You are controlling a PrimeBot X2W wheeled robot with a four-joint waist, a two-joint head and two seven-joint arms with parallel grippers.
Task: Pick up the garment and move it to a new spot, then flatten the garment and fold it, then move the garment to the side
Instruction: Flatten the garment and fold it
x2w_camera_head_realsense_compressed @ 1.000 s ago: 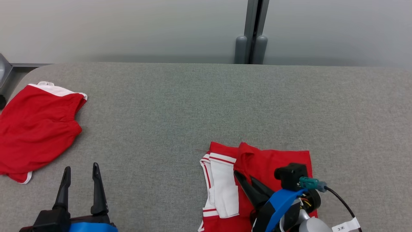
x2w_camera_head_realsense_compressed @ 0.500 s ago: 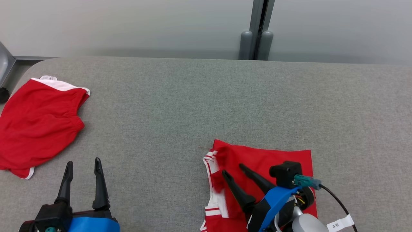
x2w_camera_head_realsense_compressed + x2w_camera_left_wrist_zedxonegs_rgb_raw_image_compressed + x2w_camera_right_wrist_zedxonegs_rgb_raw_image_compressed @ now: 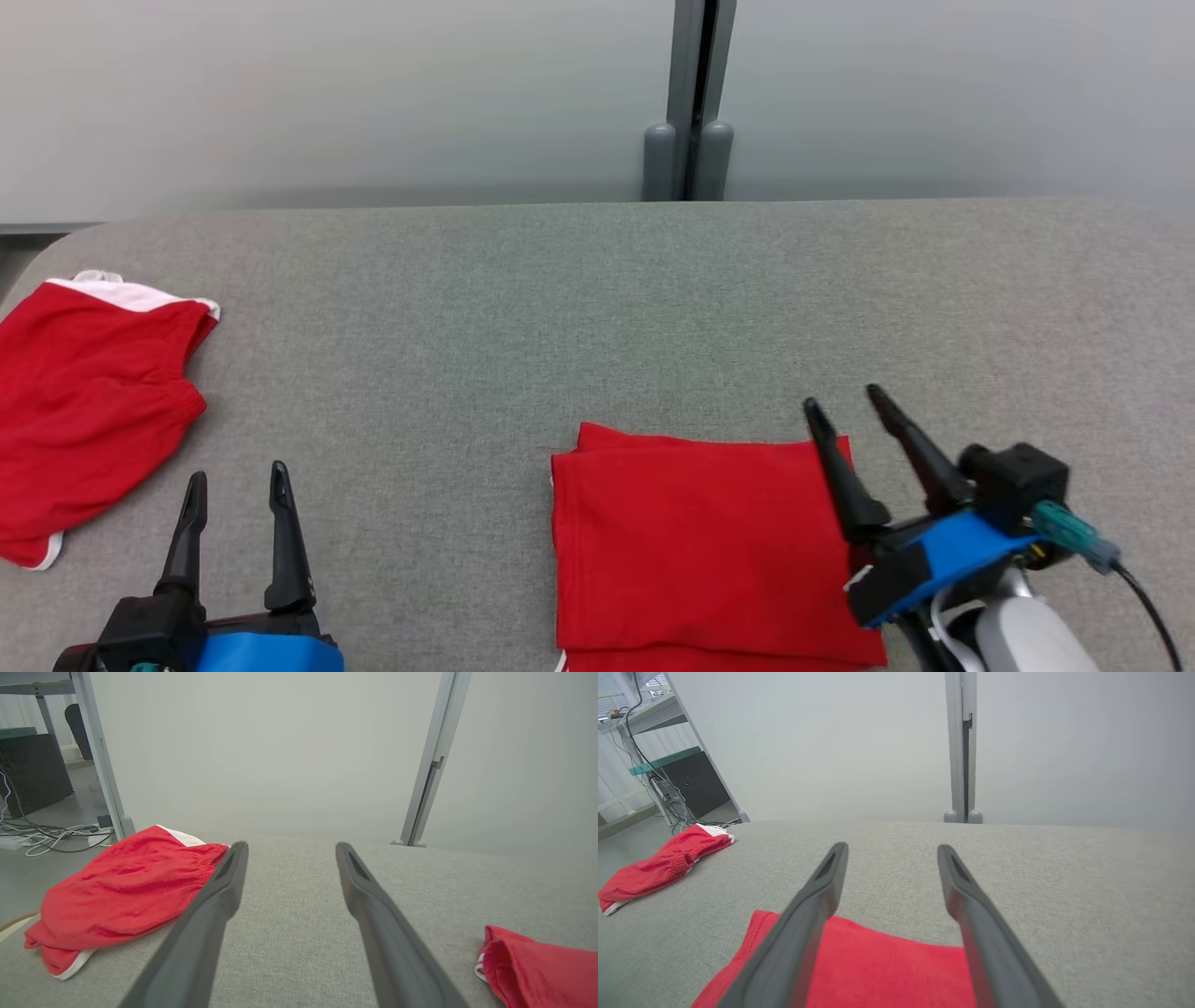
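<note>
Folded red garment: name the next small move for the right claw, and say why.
Probably draw the right claw away from the right edge of the folded red garment. The garment lies flat in a neat rectangle on the grey table, so the fold seems finished, and the claw stands open and empty over that edge.

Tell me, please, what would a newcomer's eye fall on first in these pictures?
The folded red garment, a neat rectangle on the grey table near its front edge, draws the eye first. Next comes the second red garment, with white trim, lying rumpled at the table's left end. The right claw stands open at the folded garment's right edge, and the left claw stands open at the lower left.
</note>
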